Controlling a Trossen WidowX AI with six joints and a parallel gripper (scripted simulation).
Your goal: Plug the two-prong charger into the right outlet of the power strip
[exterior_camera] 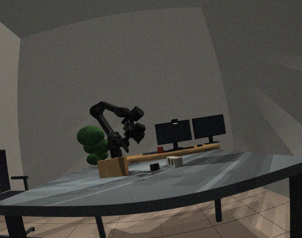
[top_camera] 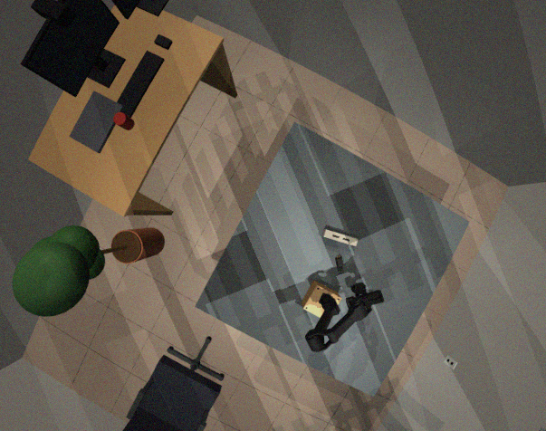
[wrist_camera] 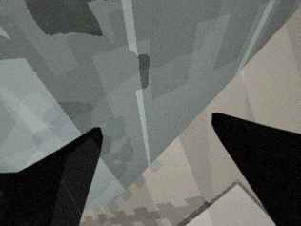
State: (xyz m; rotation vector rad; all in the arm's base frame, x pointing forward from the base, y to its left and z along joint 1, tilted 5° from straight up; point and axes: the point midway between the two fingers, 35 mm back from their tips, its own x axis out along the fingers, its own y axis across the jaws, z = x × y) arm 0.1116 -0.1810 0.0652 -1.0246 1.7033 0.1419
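The dark charger (top_camera: pixel 339 264) (exterior_camera: pixel 154 167) lies on the table between the wooden block and the power strip. Small prongs seem to show on its side toward the strip. The white power strip (top_camera: pixel 328 232) (exterior_camera: pixel 178 162) stands just beyond it, with two dark outlets on its face. My gripper (exterior_camera: pixel 132 146) (wrist_camera: pixel 156 125) is open and empty, raised above the table, short of the charger. In the wrist view its two black fingers stand wide apart. I cannot make out the charger or the strip in the wrist view.
A wooden block (top_camera: pixel 311 307) (exterior_camera: pixel 111 167) stands under the arm's base. The bluish-grey table (top_camera: pixel 282 185) (exterior_camera: pixel 171 188) (wrist_camera: pixel 190 71) has light stripes and shadows across it. A small dark patch (wrist_camera: pixel 144 71) shows in the wrist view; I cannot tell what it is. A desk (top_camera: pixel 148 138) is farther off.
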